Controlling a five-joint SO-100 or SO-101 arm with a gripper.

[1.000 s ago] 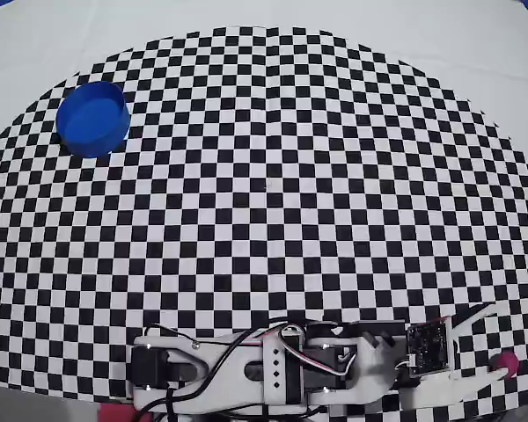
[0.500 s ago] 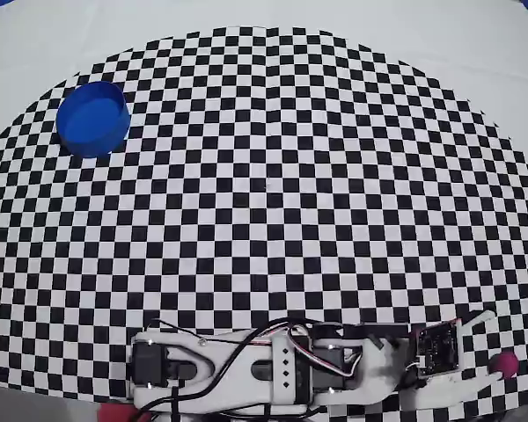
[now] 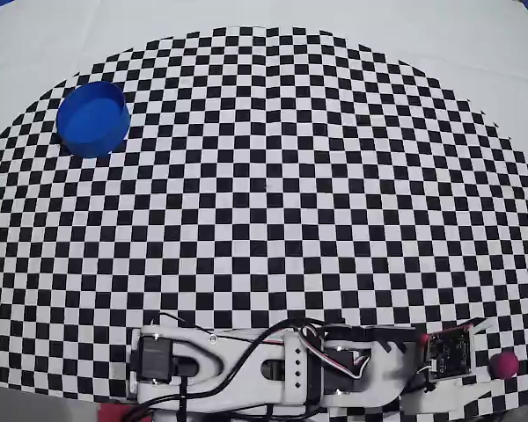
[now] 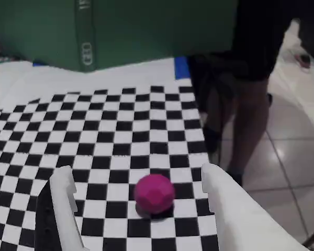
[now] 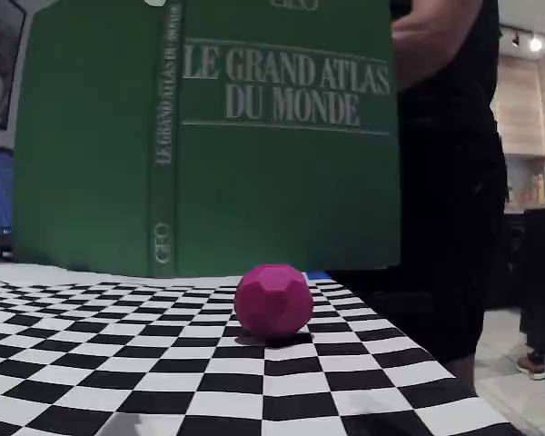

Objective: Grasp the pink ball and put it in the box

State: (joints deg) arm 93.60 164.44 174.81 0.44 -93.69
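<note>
The pink ball (image 3: pixel 507 364) is a small faceted magenta sphere resting on the checkered cloth near its bottom right edge in the overhead view. In the wrist view the pink ball (image 4: pixel 154 194) lies between the two white fingers, a little nearer the right one and touching neither. My gripper (image 4: pixel 136 172) is open, with its jaws spread wide on either side of the ball. Seen from overhead, the gripper (image 3: pixel 484 362) sits just left of the ball. The box (image 3: pixel 92 119), a round blue container, stands far off at the upper left. The fixed view shows the ball (image 5: pixel 272 301) alone on the cloth.
A tall green atlas book (image 5: pixel 209 136) stands upright behind the ball at the cloth's edge. A person in dark clothes (image 5: pixel 450 182) stands beside it. The table edge (image 4: pixel 206 136) drops off just right of the ball. My arm (image 3: pixel 273 374) lies along the bottom.
My arm has moved down a little, carrying the gripper closer around the ball. The ball and the box have stayed where they were.
</note>
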